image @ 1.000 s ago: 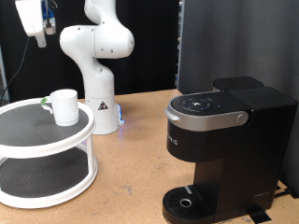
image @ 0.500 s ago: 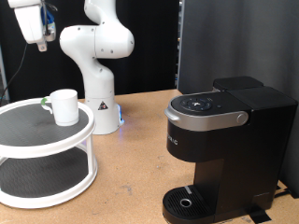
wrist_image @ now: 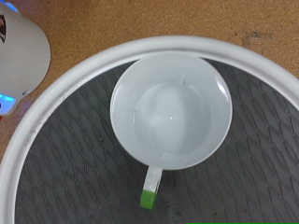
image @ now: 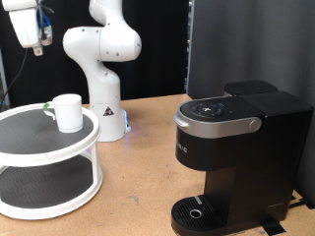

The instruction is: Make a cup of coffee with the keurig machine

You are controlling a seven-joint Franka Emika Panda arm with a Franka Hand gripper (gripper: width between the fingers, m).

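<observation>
Cup (image: 67,111) and keurig machine (image: 236,157) stand well apart: the white mug sits upright on the top tier of a round two-tier stand (image: 44,155) at the exterior view's left, while the black brewer is at the right with its lid down and its drip tray (image: 197,212) bare. The gripper (image: 35,44) hangs high above the stand at the top left corner, holding nothing; its fingers are cropped and small there and do not show in the wrist view, so whether the jaws are apart or together I cannot tell. The wrist view looks straight down into the mug (wrist_image: 171,110), which appears empty, its handle (wrist_image: 152,183) carrying a small green tag at the end. One risk, as I judge it, is a descent that lands a finger on the rim rather than astride the wall or handle, tipping the mug or skidding it across the dark patterned mat. The stand's raised white lip (wrist_image: 56,93) runs close to the mug on one side, which limits sideways room there. Between stand and brewer the wooden table (image: 148,177) lies open, apart from the robot base (image: 106,118).
</observation>
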